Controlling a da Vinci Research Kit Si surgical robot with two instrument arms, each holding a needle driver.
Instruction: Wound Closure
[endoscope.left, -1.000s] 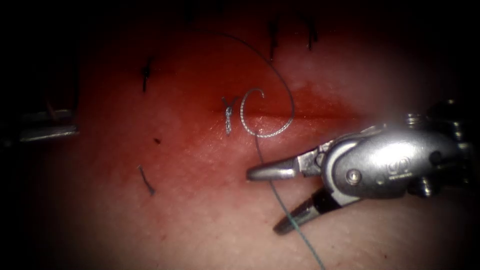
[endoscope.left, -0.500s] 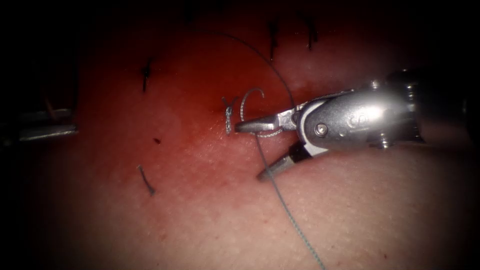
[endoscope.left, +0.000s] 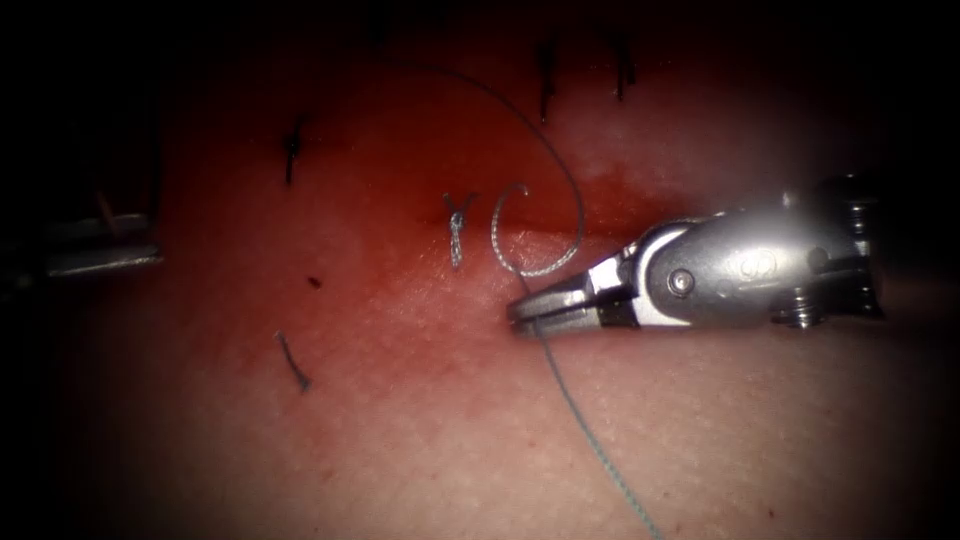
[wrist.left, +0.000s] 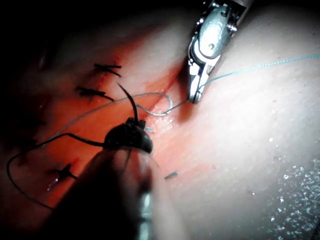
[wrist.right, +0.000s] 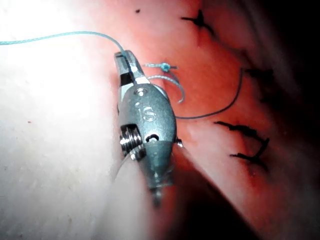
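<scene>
The right arm's silver tool (endoscope.left: 522, 312) has its jaws closed on the thin grey thread (endoscope.left: 577, 410), just near of the dark horizontal cut (endoscope.left: 600, 232) in the red-stained pink tissue (endoscope.left: 420, 420); the thread curls beside a small knot (endoscope.left: 456, 228)

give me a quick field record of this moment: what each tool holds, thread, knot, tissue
right tool: fingers closed on the thread, just below the cut
left tool: at the left edge, away from the cut; its hold cannot be told
thread: runs from the lower tissue up through the right tool, curls in a loop over the cut, then arcs upward
knot: tied stitch on the cut, left of the loop
tissue: cut lies horizontal, red fluid around it
cut ends of thread: lying left of the cut
</scene>
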